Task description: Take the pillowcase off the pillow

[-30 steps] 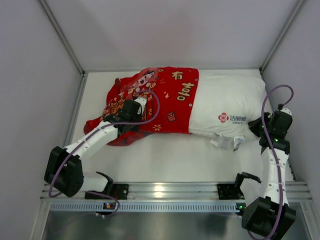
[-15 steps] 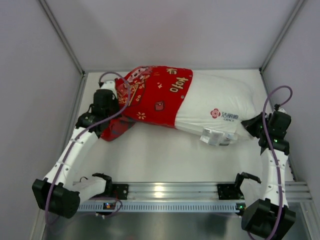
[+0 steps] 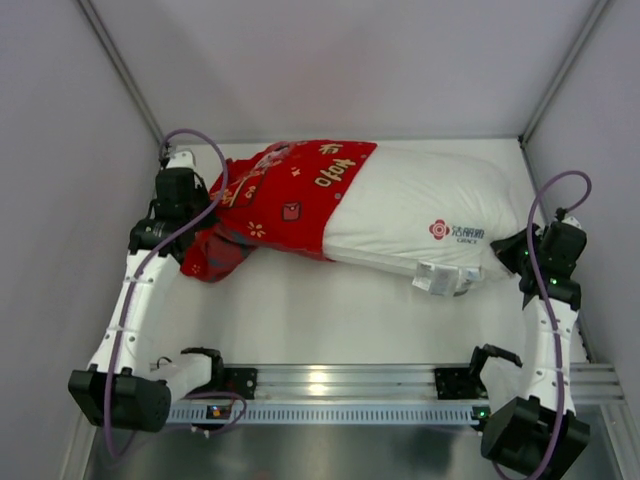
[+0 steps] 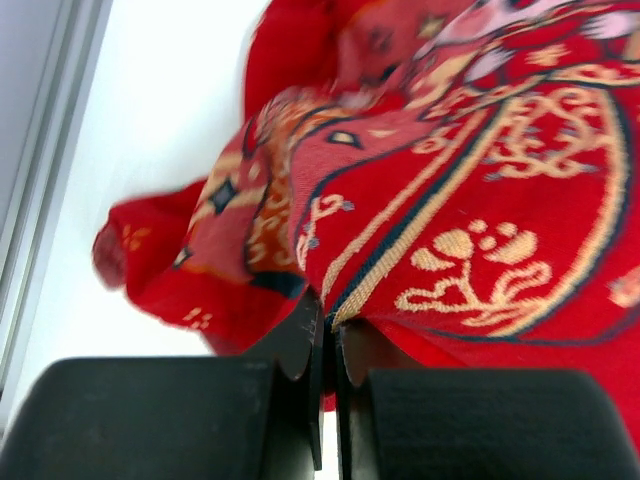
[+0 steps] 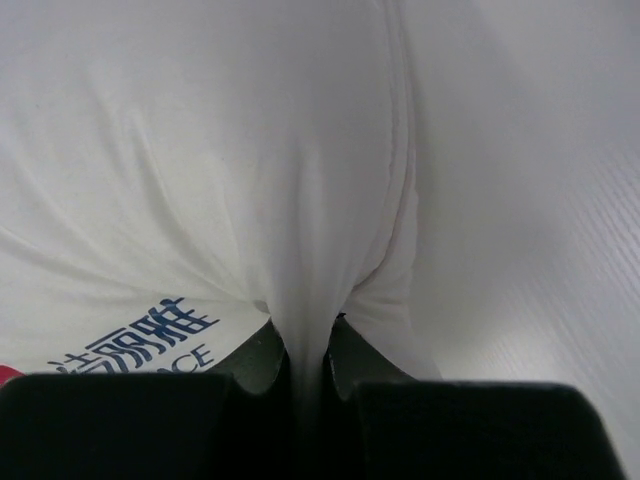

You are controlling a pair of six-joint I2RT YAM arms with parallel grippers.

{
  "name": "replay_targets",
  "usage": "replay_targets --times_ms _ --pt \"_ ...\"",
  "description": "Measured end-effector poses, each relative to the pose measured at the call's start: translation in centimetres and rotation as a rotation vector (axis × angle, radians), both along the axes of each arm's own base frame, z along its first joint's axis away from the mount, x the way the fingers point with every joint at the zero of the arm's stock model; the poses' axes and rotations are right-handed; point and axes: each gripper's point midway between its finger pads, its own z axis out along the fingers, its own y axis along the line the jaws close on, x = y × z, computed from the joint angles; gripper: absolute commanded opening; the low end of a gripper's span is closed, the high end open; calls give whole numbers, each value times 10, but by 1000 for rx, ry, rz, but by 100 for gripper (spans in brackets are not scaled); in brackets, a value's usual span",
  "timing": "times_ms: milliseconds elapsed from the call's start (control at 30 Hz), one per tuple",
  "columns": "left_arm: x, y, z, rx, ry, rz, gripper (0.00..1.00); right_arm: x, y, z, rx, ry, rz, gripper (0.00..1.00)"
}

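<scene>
Half the white pillow (image 3: 420,210) lies bare across the table (image 3: 330,320), its left end inside the bunched red pillowcase (image 3: 290,195), pinched by the left gripper (image 4: 328,335), while the right gripper (image 5: 305,360) clamps the pillow's corner.

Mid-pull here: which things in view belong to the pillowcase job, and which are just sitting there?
Part of the job:
pillowcase, pinched by the left claw
pillow, pinched by the right claw

Not part of it:
table
rail at the near edge
</scene>
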Motion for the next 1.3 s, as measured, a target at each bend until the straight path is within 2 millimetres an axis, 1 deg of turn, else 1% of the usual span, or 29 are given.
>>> replay_targets --times_ms 67,100,133,200,333,433,533,600,633,700,833,967,1067,1167,1233,1300 --pt "-9 8 -23 24 48 40 0 0 -3 0 -14 6 -14 0" --pt "-13 12 -30 33 61 59 0 0 -4 1 -19 7 -22 0" --pt "-17 15 -33 39 62 78 0 -1 -6 1 -24 10 -31 0" --pt "-21 19 -27 41 37 103 0 -3 -9 2 -29 14 -53 0" --pt "-28 29 -2 48 -38 164 0 -8 -15 7 -41 2 -106 0" --pt "-29 37 28 62 -90 200 0 -10 -20 13 -42 4 -144 0" --pt "-27 43 67 79 -161 226 0 -9 -27 24 -49 0 -175 0" --pt "-25 47 85 87 -194 244 0 -9 -30 30 -52 -10 -195 0" --pt "-24 48 88 88 -199 250 0 -10 -32 33 -52 -13 -205 0" --pt "-23 51 89 88 -189 259 0 -11 -36 35 -45 -12 -225 0" --pt "-16 55 79 76 -135 263 0 -12 -42 31 -19 8 -251 0" --pt "-10 63 72 76 -90 286 0 -13 -48 28 0 20 -275 0" --pt "-10 69 72 61 -83 310 0 -14 -55 24 30 31 -304 0" --pt "-12 83 74 20 -81 354 0 -17 -60 19 49 52 -328 0" --pt "-12 90 76 -2 -82 379 0 -17 -63 20 53 59 -338 0" --pt "-9 93 77 -29 -85 390 0 -16 -66 22 54 59 -345 0"
